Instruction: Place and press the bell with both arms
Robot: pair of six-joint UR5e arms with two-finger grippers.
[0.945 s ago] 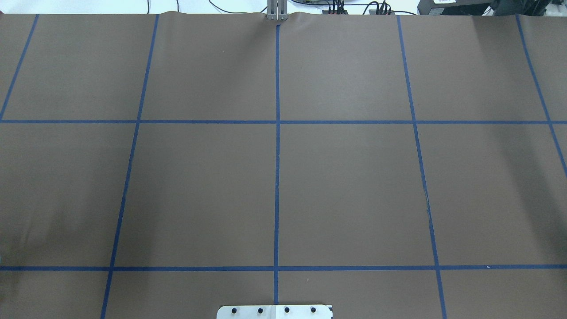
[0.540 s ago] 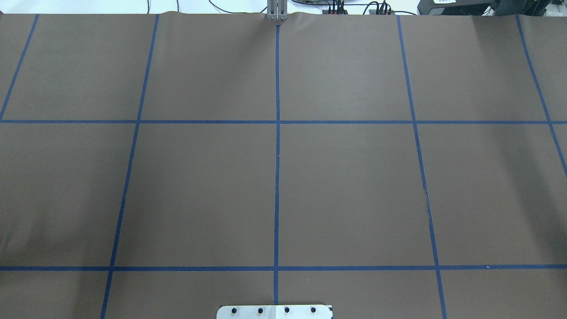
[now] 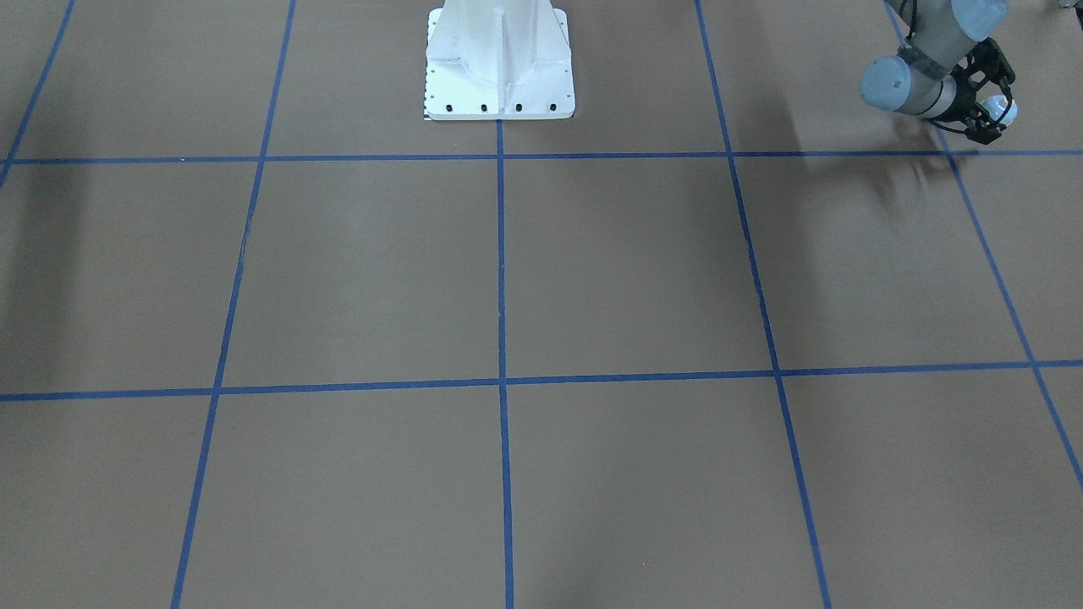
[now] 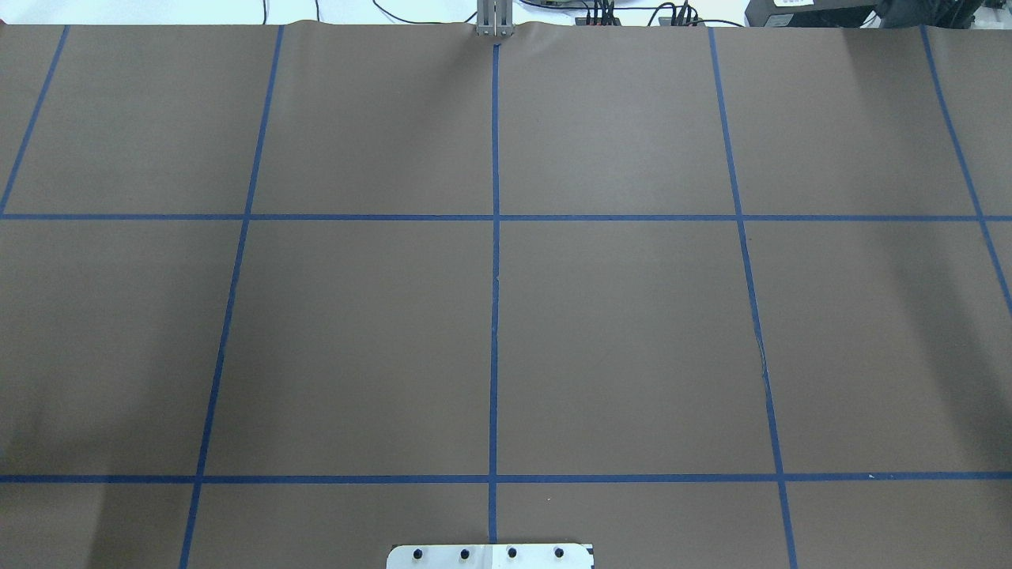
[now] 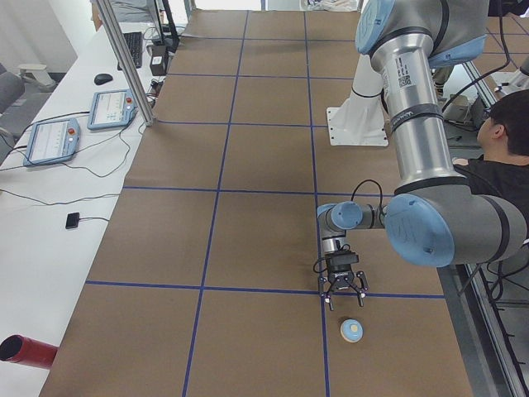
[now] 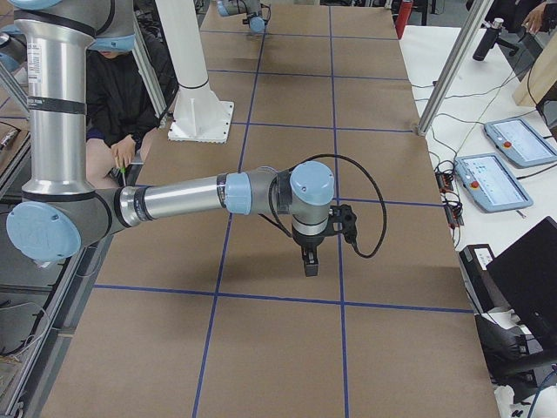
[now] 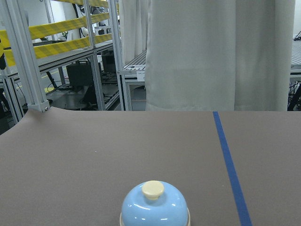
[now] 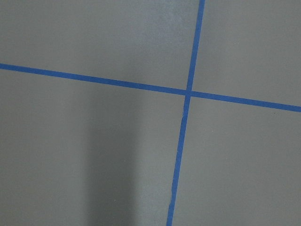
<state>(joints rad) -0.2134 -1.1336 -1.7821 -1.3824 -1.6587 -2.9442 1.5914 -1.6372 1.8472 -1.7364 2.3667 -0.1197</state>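
At worktop's point(image 5: 248, 231) left end: bell point(image 5: 352, 330), upright, free-standing, ungripped. Left pincer point(image 5: 345, 299) spread, empty, poised just beside bell, not touching. Right pincer point(image 6: 310, 261) above mid-worktop, well apart from bell; whether spread or pressed together, cannot tell. Judged progress: nothing completed; bell's placing and button press by both arms outstanding.

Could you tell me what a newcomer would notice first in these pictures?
The small light-blue dome bell with its cream button sits on the brown blue-gridded table, at the robot's left end. The left gripper hangs just beside it, apart; the right gripper hovers near a tape crossing at the other end.
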